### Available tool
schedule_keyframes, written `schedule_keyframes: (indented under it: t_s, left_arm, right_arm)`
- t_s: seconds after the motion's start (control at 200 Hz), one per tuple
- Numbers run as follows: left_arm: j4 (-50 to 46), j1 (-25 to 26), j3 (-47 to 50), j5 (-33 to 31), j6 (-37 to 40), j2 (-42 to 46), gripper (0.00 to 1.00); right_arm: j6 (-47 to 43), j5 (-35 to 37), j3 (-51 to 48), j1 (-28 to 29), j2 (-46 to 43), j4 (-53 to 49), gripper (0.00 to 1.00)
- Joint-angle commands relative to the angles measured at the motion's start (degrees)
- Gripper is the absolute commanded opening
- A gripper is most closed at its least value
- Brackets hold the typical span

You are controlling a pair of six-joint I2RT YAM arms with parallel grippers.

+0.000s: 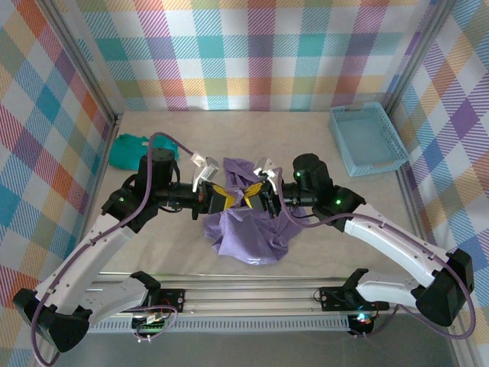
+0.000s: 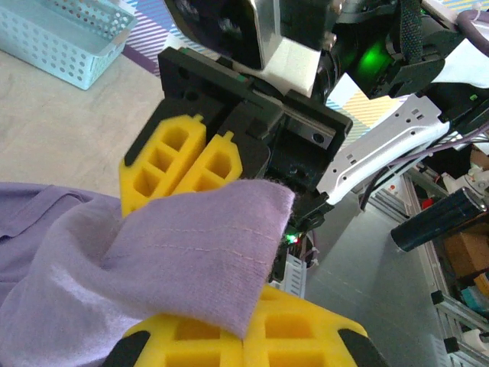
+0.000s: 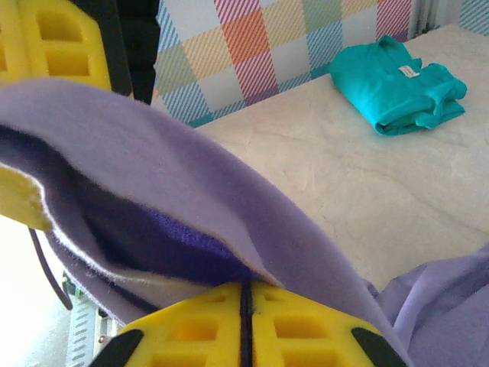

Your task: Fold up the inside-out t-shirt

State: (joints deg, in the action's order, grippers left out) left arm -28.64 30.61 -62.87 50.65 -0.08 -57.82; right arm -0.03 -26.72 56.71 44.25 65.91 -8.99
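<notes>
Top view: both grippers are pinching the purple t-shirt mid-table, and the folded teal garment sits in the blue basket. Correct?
Not quite. The teal garment lies on the table at far left, not in the blue basket at far right; the top view shows it. The left gripper does pinch the purple t-shirt mid-table, but the right gripper is opening at it.

Bright, even, diffuse light fell from above, leaving only faint soft shadows on the table (image 1: 267,138). The top view was sharp. In the right wrist view, the nearest folds of the inside-out t-shirt (image 3: 191,176) and the yellow fingers (image 3: 306,325) looked soft, and the lower-left corner was washed out. A green lamp (image 2: 374,57) bloomed in the left wrist view.
</notes>
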Motion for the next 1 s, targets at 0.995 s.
schedule_keyframes:
  t_s: [0.995]
  left_arm:
    - [-3.17,-0.30,-2.34,-4.30,2.49,-0.44,0.00]
  right_arm:
    - [-3.04,-14.21,0.41,-0.37,-0.71,3.23,0.00]
